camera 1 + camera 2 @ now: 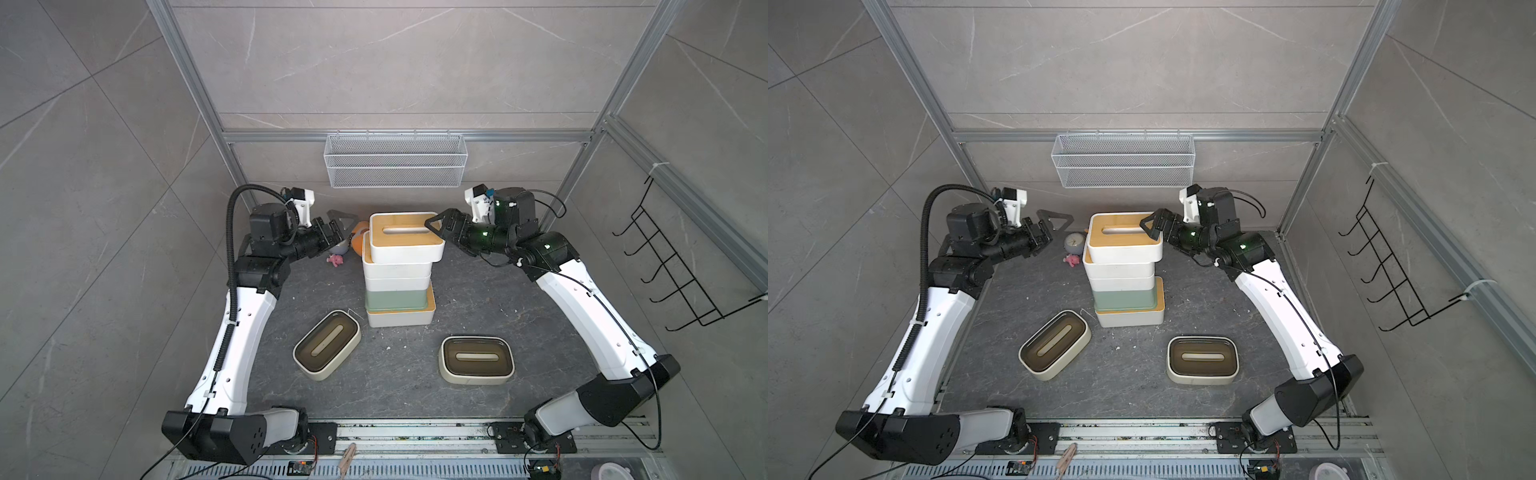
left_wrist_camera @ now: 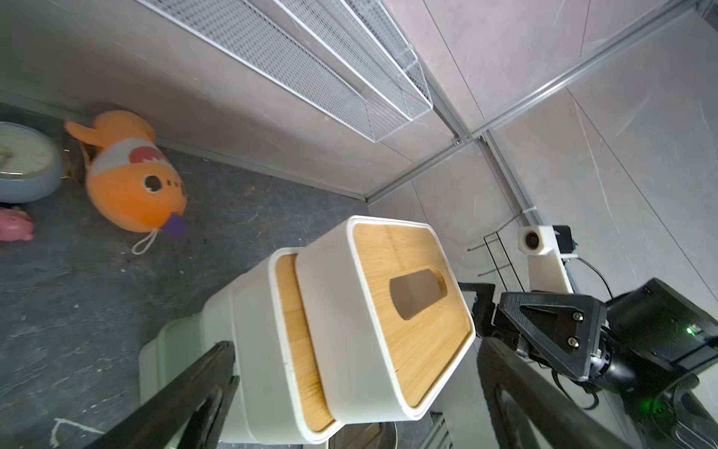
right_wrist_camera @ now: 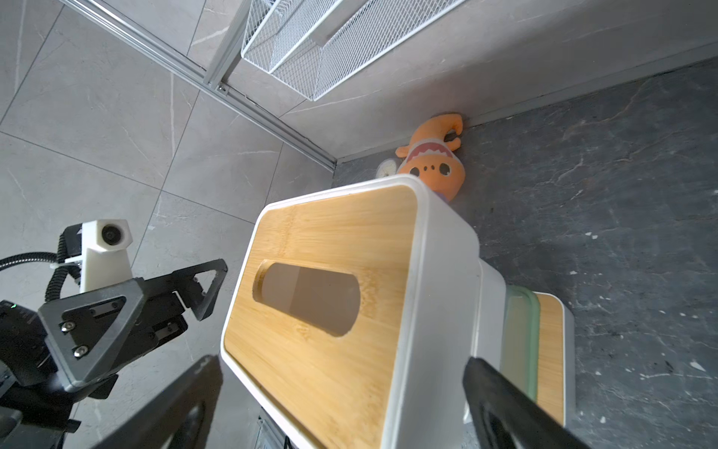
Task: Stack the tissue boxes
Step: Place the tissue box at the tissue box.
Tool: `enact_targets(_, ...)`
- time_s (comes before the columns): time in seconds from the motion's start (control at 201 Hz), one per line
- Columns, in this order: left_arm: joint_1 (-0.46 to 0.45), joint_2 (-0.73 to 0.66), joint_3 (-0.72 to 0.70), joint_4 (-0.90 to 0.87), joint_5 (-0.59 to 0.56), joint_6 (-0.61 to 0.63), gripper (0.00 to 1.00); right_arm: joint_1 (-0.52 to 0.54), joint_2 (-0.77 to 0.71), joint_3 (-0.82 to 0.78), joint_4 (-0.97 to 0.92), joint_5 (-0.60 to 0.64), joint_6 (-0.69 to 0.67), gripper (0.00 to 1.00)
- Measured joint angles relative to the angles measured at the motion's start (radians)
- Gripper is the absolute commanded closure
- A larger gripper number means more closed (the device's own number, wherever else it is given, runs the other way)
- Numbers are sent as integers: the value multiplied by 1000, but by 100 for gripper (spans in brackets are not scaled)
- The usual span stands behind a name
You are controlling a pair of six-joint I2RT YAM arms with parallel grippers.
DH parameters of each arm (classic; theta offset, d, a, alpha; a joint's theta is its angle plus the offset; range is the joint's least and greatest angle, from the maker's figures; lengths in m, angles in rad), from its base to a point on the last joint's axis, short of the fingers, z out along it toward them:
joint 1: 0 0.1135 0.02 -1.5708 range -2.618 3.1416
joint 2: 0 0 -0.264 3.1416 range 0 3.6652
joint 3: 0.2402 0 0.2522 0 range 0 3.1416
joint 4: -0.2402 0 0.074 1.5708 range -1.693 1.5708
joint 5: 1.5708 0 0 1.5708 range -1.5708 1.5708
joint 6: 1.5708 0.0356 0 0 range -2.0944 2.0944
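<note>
My L hand (image 1: 344, 227) hangs left of the stack (image 1: 1121, 274), apart from it, fingers spread wide w/ nothing btwn them.

Btwn that hand and the stack, by the back wall: a pink toy (image 1: 336, 260), a small clock (image 1: 1075, 243) and the orange fish toy (image 1: 357, 241), partly hidden behind the stack.

Front-left of the stack, a cream box w/ dark lid (image 1: 327, 345) lies at an angle on the desk (image 1: 395, 386), apart from it.

The stack is five boxes, bottom to top:
- bottom box (image 1: 401, 319), white w/ bamboo lid
- mint box (image 1: 395, 300)
- plain white box (image 1: 397, 286)
- white box w/ bamboo lid (image 1: 395, 269)
- top box (image 1: 409, 241), same kind, shifted right so a strip of the lid below shows on its left

My R hand (image 1: 438, 226) is at the top box's right end, fingers wide open either side of it, gripping nothing. Can't tell if they touch it.

Front-right of the stack, apart from it, sits a 2nd cream box (image 1: 476, 359), square to the desk's front edge.
</note>
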State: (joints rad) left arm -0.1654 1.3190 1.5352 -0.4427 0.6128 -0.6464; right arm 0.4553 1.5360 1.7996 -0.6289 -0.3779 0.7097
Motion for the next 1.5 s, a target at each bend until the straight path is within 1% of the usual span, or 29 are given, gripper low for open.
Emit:
enact_targets(0.145, -53, 42, 30, -21, 0, 31, 0, -1, 14, 5, 17, -46, 2, 0)
enact_targets(0.484, -75, 81, 50, -60, 0, 57, 0, -2, 16, 4, 65, -124, 43, 0)
enact_targets(1.211, -79, 81, 67, -73, 36, 75, 0, -1, 42, 1, 80, -135, 57, 0)
enact_targets(1.496, -98, 81, 67, -79, 62, 85, 0, -1, 43, 2, 80, -135, 57, 0)
